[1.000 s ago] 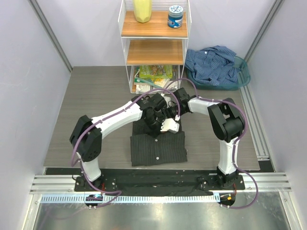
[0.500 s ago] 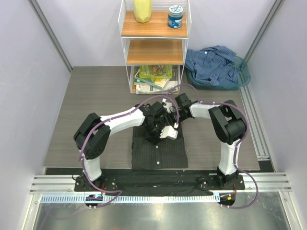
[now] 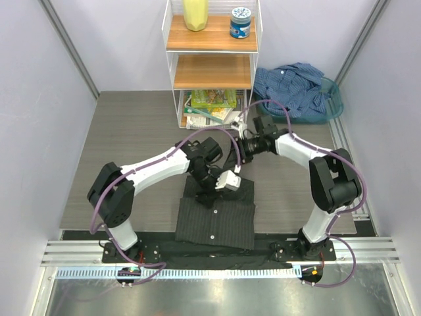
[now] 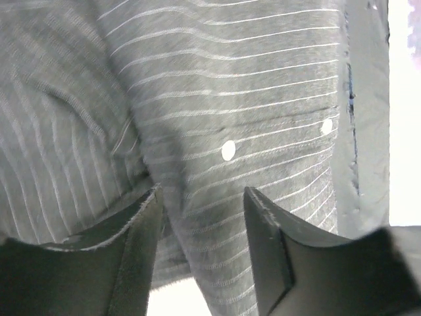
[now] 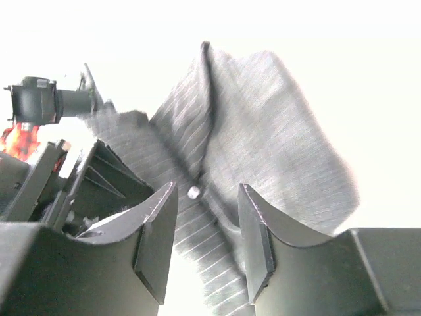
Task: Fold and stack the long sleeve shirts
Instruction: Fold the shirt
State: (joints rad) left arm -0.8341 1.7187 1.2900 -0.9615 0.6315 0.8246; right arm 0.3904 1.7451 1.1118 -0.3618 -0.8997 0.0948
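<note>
Within the last second the left claw [image 4: 202, 192] has sprung apart just above the charcoal shirt [image 3: 214, 217], a sign it is letting the fold go. The right claw [image 5: 207, 191] has risen, with a narrow strip of that cloth between its parted jaws; I cannot tell whether it still bites. The shirt lies folded at the near middle of the bench [image 3: 131, 131]. This fold seems nearly finished. The blue shirt [image 3: 293, 85] sits crumpled in the basket [image 3: 337, 104], far right.
</note>
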